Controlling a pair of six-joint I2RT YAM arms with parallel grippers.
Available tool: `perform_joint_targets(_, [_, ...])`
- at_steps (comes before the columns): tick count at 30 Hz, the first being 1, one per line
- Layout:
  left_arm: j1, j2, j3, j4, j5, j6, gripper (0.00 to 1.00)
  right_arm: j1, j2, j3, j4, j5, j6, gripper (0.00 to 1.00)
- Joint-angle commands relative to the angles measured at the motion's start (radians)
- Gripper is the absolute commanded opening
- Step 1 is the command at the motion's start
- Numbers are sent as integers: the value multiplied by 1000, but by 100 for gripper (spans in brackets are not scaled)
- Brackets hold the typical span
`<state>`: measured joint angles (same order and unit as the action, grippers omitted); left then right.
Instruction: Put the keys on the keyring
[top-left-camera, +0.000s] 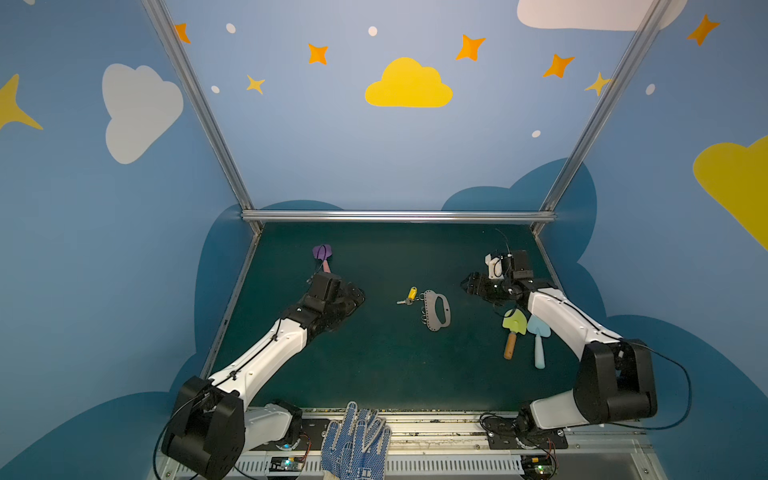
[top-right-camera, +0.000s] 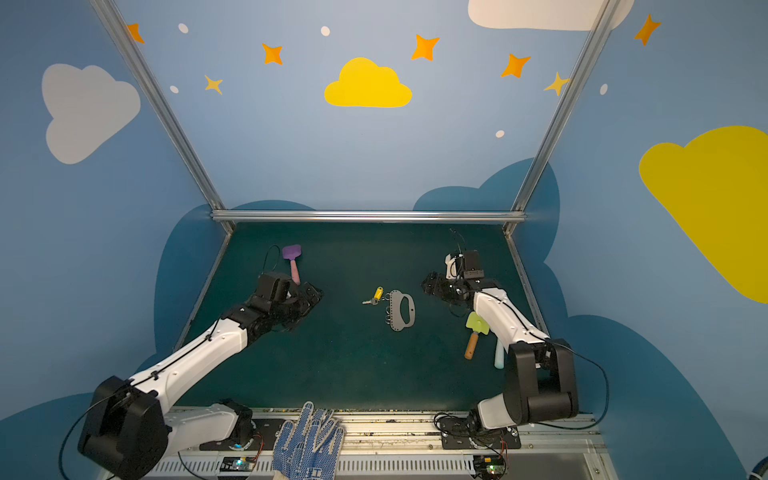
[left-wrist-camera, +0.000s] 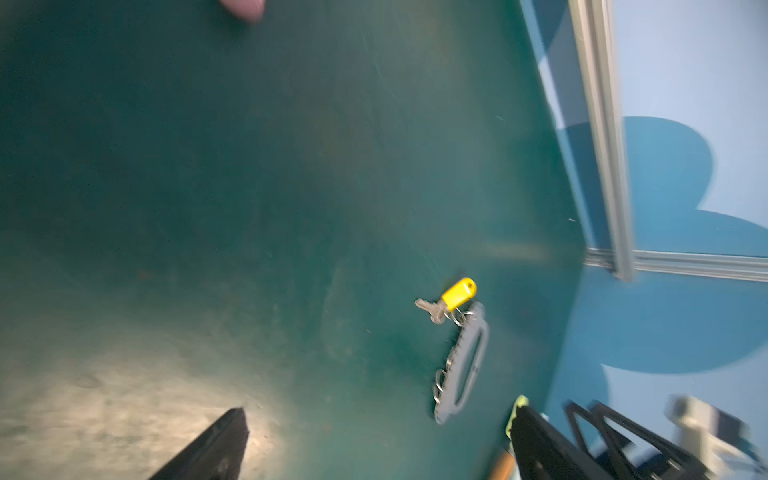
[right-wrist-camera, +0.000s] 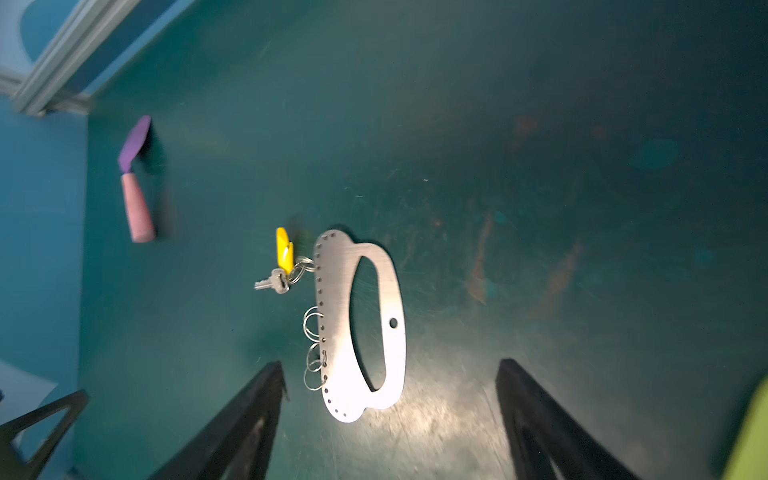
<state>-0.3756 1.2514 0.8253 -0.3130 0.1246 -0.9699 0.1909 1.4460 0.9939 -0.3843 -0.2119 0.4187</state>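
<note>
Here, on the dark green tabletop (top-left-camera: 374, 365), we saw the left gripper (top-left-camera: 353, 300) between the left edge and the middle, its jaws spread wide and grasping nothing. The right gripper (top-left-camera: 468, 284) sat nearer the right edge, its jaws likewise released and empty. The keyring (right-wrist-camera: 336, 332) lay flat around the middle of the tabletop, apart from both grippers, its holed side facing the left edge. The keys (right-wrist-camera: 281, 274) lay just beside its far end, their small ring touching that holed side.

A purple trowel (top-right-camera: 292, 252), green trowel (top-left-camera: 514, 321), blue trowel (top-left-camera: 539, 349) and dotted gloves (top-left-camera: 355, 440).
</note>
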Motion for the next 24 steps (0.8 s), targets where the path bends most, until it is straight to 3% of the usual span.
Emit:
perform_joint_targets(1, [13,51,124,-232,-195,142,100,19,-17,50,-120,283,-32,85])
perform_joint_targets(4, [34,101,216,-308,-364,280,100,46,-17,66,-136,553,-55,86])
perform_joint_targets(6, [59,120,245,-311,-478,375,100,47,-34,25,-71,646,-107,86])
perform_joint_targets(8, [98,126,225,-231,-493,494,100,49,-59,-32,8,718,-165,87])
perform_joint_targets(11, [152,116,154,-93,-534,662,100,49,-121,-206,271,814,-259,87])
perform_joint_targets(17, [236,90,-126,429,-557,876,100,7,-177,-461,733,740,-349,87])
perform_joint_targets(24, [291,199,-274,802,-468,944,100,-5,-90,-606,1116,598,-453,87])
